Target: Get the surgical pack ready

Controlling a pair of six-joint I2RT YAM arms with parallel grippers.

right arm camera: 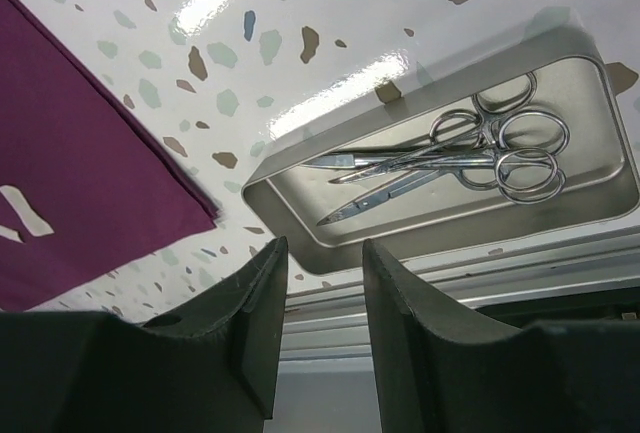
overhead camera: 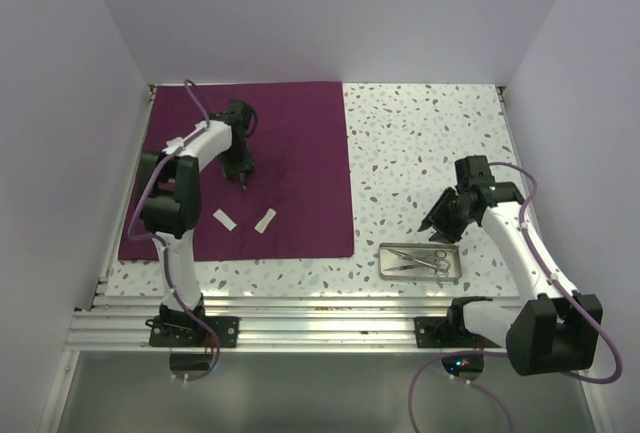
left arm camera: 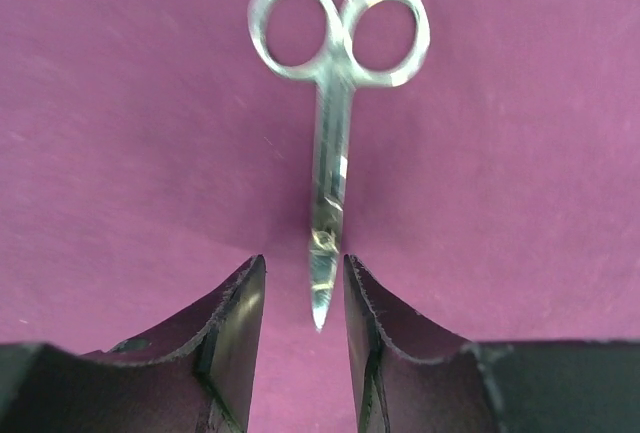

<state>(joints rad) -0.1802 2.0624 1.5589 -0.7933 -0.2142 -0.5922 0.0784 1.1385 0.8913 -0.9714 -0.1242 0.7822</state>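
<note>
Your left tool (left arm camera: 304,271) sits barely parted, flanking the tip of the scissors (left arm camera: 331,153) without gripping, mid-way across the cloth (overhead camera: 300,173). Close off-centre and they could skid or snag. Your right tool (right arm camera: 324,248), open and empty, hovers off the cloth's edge by the tray (right arm camera: 450,239).

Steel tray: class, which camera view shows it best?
Right wrist view: the steel tray looms large, its instruments distinct. Top external shows it small; left wrist shows only cloth and scissors.

Plum cloth (overhead camera: 300,153) flat, gauze pads (overhead camera: 225,218) and scissors (left arm camera: 333,133) on it, steel tray (right arm camera: 590,113) of instruments (right arm camera: 470,153) alongside
</note>
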